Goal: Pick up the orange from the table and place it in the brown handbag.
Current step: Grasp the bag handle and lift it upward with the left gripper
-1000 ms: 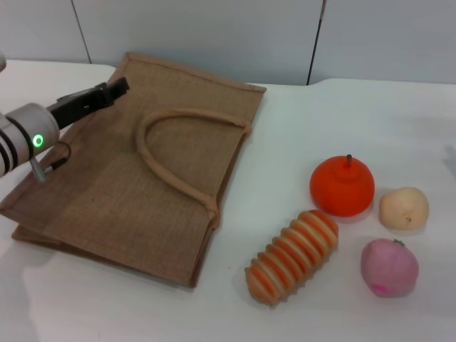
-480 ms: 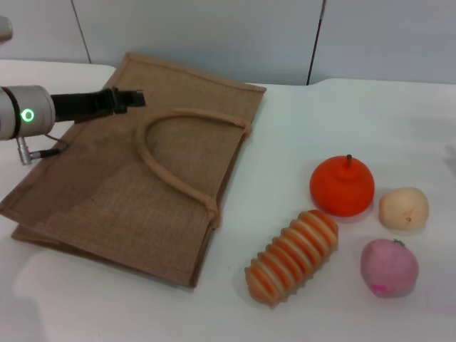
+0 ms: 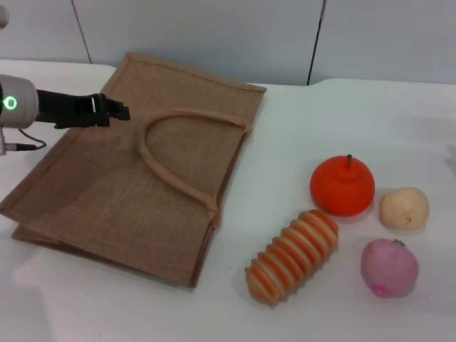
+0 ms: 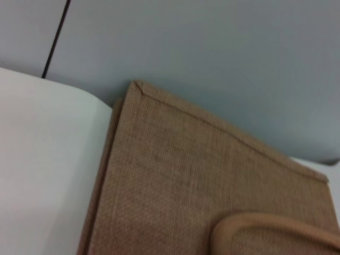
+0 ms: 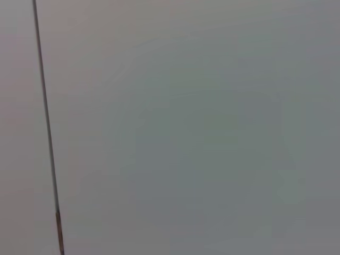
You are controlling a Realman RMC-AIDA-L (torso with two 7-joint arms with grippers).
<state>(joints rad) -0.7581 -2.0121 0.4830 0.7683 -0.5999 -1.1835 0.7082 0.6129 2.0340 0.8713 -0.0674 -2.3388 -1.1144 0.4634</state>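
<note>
The orange [image 3: 342,186] is bright red-orange with a dark stem and rests on the white table [image 3: 320,128] at the right. The brown handbag [image 3: 107,192] lies flat at the left, its rope handle [image 3: 178,153] looped on top; its corner and handle also show in the left wrist view [image 4: 186,186]. My left gripper [image 3: 117,110] hovers over the bag's far left part, just left of the handle, far from the orange. My right gripper is out of view; its wrist view shows only a grey wall.
An orange-and-cream ribbed oblong item [image 3: 292,256] lies in front of the orange. A pale peach fruit [image 3: 404,208] and a pink fruit [image 3: 389,267] sit to its right. A grey wall [image 3: 214,35] stands behind the table.
My left arm swung up and levelled out over the bag's far left part, then drew back slightly to the left. The fruits and the bag have not moved.
</note>
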